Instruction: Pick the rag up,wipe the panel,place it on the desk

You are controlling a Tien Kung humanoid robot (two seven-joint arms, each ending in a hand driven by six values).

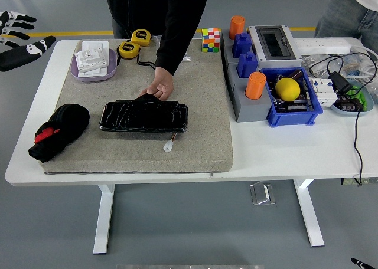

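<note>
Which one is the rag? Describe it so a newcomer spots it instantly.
Start at the grey mat covering the table's left half. At its near-left corner lies the rag, a crumpled black bundle with a red patch, softer than the glossy black panel beside it.

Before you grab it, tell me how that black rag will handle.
The rag lies bunched in soft folds on the mat, so it is probably floppy and will likely sag from the fingers. It looks light and unlikely to roll or slide.

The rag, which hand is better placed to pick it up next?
Probably the left. The black rag lies at the mat's left end, and the left hand hovers open off the table's far-left corner. The right hand barely shows at the picture's bottom-right corner.
</note>
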